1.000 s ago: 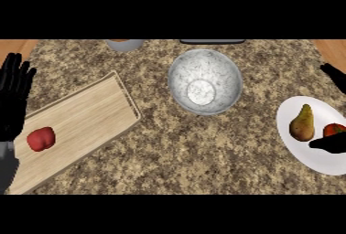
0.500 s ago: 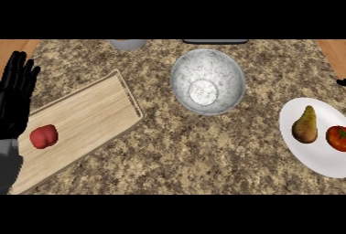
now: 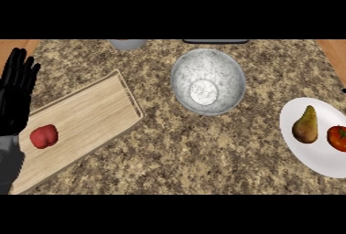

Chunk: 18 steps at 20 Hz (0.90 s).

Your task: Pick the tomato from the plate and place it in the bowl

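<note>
The plate (image 3: 317, 157) at 3 o'clock held the tomato (image 3: 338, 137) and a pear (image 3: 305, 125). The bowl (image 3: 208, 81) sat near 12, bare granite between them. The left hand (image 3: 18, 93) rested spread at 9, beside the board (image 3: 84, 121).

tomato (image 3: 338, 138) red | plate (image 3: 317, 157) white | bowl (image 3: 208, 81) mottled grey | counter (image 3: 202, 151) speckled brown | pear (image 3: 305, 126) yellow-brown

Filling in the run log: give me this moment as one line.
tomato: on plate beside pear | bowl: holds nothing | left hand: open, resting at left edge | right hand: not in view
</note>
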Motion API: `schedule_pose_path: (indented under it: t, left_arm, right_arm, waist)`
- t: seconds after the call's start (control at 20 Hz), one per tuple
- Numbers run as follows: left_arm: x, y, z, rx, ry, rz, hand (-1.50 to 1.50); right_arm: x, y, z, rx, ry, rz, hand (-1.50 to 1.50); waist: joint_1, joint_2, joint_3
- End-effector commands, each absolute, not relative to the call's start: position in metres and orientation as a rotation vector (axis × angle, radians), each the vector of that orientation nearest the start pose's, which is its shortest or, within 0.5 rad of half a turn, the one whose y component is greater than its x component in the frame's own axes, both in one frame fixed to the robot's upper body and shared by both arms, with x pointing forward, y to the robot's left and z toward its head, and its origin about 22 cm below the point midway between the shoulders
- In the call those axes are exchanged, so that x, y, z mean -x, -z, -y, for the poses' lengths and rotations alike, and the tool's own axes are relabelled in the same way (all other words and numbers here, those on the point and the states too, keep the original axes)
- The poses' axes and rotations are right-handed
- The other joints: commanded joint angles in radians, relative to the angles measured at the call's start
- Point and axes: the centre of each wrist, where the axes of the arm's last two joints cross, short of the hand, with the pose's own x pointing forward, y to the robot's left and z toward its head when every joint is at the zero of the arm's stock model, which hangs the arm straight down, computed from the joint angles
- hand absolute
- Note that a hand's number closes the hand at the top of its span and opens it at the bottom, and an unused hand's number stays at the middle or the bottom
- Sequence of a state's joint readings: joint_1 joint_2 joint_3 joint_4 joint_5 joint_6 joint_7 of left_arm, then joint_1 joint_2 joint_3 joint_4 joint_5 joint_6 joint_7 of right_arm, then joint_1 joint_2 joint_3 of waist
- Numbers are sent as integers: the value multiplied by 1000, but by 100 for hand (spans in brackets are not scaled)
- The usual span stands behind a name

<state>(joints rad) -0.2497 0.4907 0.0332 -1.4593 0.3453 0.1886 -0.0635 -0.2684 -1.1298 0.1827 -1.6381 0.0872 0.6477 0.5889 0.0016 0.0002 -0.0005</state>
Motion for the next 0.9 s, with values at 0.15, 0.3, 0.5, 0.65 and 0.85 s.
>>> schedule_pose_path:
  t: [0.15,0.3,0.5,0.65,0.85]
  left_arm:
    - [-294,-71,-337,-242,-49,1778,0]
    - [-297,-67,-330,-252,-27,1798,0]
    - [-295,-82,-341,-251,-31,1790,0]
    - [-297,-84,-339,-236,-48,1776,0]
    - [-281,-92,-328,-234,-12,1766,0]
  right_arm:
    - [-279,-169,374,785,-1256,579,-150]
    - [-279,-153,395,771,-1258,563,-150]
    - [-290,-131,397,794,-1215,561,-150]
    - [-283,-130,419,799,-1201,540,-150]
    - [-277,-108,427,799,-1222,541,-150]
  waist:
    - [-1,0,0]
    - [-2,1,1]
    - [2,1,1]
    - [-1,0,1]
    - [3,-1,1]
